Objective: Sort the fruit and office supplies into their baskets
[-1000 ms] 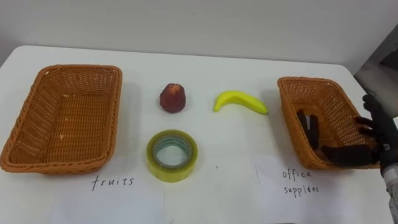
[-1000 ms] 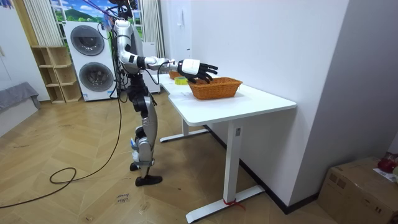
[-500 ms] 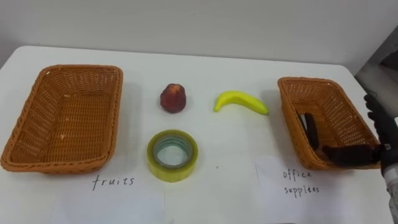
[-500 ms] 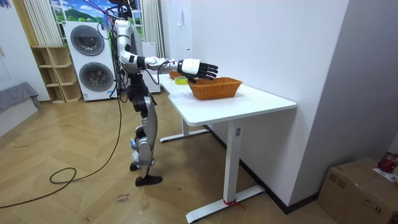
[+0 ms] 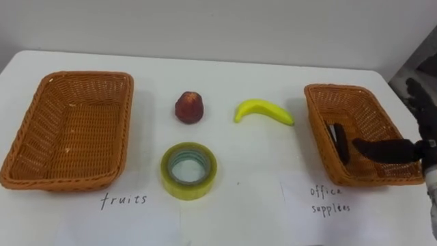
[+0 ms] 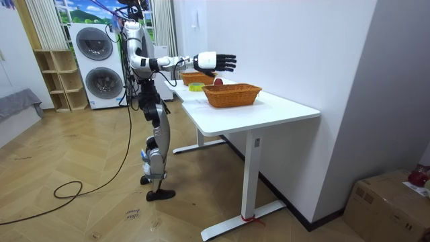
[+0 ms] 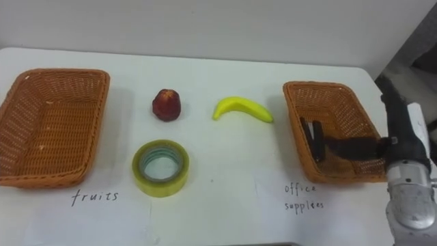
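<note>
We're holding the right hand point(image 5: 399, 148) above the office-supplies basket point(image 5: 355, 91), fingers spread, thumb out, gripping nothing. A dark item point(image 5: 337, 139) is lying inside that basket. The banana point(image 5: 263, 111), red fruit point(image 5: 190, 107) and tape roll point(image 5: 189, 171) are sitting apart on the table point(image 5: 252, 198), between it and the fruits basket point(image 5: 82, 76).

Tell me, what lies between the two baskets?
The left eye view shows a red fruit, a banana and, nearer the robot, a roll of tape.
</note>
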Robot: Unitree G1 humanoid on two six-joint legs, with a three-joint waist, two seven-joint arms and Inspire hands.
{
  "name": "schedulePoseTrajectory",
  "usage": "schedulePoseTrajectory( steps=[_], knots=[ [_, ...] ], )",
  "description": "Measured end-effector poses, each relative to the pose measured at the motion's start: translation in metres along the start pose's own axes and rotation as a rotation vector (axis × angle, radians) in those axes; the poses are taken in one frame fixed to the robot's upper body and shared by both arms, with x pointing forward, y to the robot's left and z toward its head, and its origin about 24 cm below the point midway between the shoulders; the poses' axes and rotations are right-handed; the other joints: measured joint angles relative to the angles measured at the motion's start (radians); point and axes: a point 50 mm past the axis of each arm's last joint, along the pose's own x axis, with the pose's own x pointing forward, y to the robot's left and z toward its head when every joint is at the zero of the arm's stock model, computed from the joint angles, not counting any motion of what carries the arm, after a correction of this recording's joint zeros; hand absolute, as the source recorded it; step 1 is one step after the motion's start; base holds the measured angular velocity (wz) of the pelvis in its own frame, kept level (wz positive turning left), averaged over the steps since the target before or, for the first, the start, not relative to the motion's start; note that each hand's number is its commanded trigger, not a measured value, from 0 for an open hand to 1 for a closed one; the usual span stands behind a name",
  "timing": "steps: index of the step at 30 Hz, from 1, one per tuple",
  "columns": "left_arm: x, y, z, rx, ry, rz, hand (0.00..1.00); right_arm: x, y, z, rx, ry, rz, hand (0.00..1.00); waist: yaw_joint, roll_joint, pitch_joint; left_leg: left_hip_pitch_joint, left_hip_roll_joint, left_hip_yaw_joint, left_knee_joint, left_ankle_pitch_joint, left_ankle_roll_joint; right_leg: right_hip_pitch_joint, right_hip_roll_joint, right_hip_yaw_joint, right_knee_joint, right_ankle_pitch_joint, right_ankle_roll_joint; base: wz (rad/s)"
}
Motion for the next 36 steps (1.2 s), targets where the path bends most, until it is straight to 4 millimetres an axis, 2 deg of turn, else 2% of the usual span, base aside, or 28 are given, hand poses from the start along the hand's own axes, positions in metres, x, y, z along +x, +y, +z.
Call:
schedulePoseTrajectory(
  steps=[8, 18, 21, 23, 25, 31, 36],
  knots=[
    [-0.003, -0.007, -0.004, 0.033, 0.004, -0.017, 0.00, 0.001, 0.000, 0.030, 0.078, -0.131, -0.020, 0.00, 0.021, 0.012, 0.0019, 0.000, 0.000, 0.001, 0.000, 0.000, 0.000, 0.001, 0.000, -0.002, 0.000, 0.000, 0.000, 0.00],
    [-0.003, -0.011, -0.004, 0.032, 0.015, -0.031, 0.00, 0.009, 0.012, 0.047, 0.079, -0.198, 0.009, 0.00, 0.037, 0.011, 0.0012, -0.006, -0.001, -0.009, 0.001, 0.000, 0.000, 0.002, -0.002, -0.014, -0.001, 0.000, 0.000, 0.03],
    [-0.003, -0.011, -0.003, 0.032, 0.017, -0.033, 0.00, 0.012, 0.013, 0.055, 0.087, -0.225, 0.008, 0.00, 0.037, 0.015, -0.0023, -0.007, 0.000, -0.013, 0.002, 0.000, 0.000, 0.002, -0.003, -0.021, -0.002, 0.000, 0.000, 0.04],
    [-0.003, -0.011, -0.003, 0.032, 0.020, -0.034, 0.00, 0.011, 0.015, 0.059, 0.092, -0.241, 0.014, 0.00, 0.037, 0.018, -0.0104, -0.008, -0.001, -0.018, 0.002, 0.000, 0.000, 0.003, -0.003, -0.029, -0.003, 0.000, 0.000, 0.06],
    [-0.003, -0.011, -0.003, 0.032, 0.023, -0.035, 0.00, 0.011, 0.019, 0.061, 0.099, -0.251, 0.034, 0.00, 0.039, 0.016, -0.0133, -0.005, -0.001, -0.019, 0.003, 0.000, 0.000, 0.006, -0.003, -0.034, -0.003, 0.000, 0.000, 0.02],
    [-0.003, -0.016, 0.002, 0.058, 0.000, -0.055, 0.00, 0.012, 0.036, 0.071, 0.111, -0.284, 0.097, 0.00, 0.041, 0.021, -0.0049, -0.001, -0.002, -0.023, 0.005, 0.001, 0.001, 0.011, -0.007, -0.033, -0.003, 0.000, 0.000, 0.00],
    [-0.003, -0.017, 0.004, 0.067, -0.008, -0.060, 0.00, 0.014, 0.038, 0.076, 0.116, -0.302, 0.104, 0.00, 0.050, 0.019, -0.0031, -0.003, -0.002, -0.025, -0.001, 0.001, 0.001, 0.009, -0.007, -0.035, -0.002, 0.000, 0.000, 0.00]
  ],
)
